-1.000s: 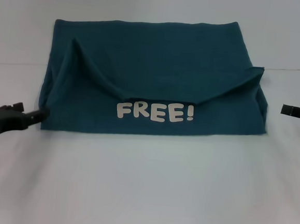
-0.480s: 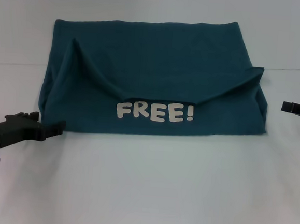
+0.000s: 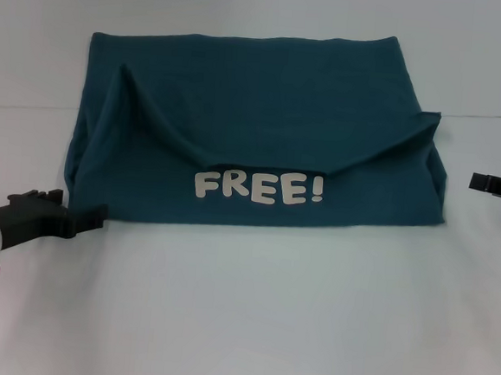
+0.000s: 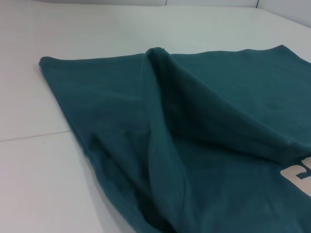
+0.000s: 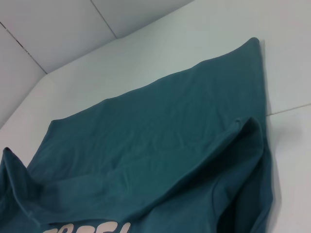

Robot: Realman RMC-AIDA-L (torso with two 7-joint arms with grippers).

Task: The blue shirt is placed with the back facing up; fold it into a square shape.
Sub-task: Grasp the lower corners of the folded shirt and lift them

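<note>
You see the shirt [image 3: 254, 136] lying partly folded on the white tabletop [image 3: 249, 318], a loose fold running across it from side to side, and the white word "FREE!" [image 3: 259, 188] shows near the front edge. The left gripper [image 3: 92, 217] sits low at the shirt's front left corner, its tip touching or just beside the fabric edge; you cannot tell whether its fingers are parted or closed. The right gripper [image 3: 481, 182] rests at the right, apart from the shirt's right edge; its fingers' state is likewise not discernible. Both wrist views show raised fold ridges [image 4: 163, 141] in the cloth.
</note>
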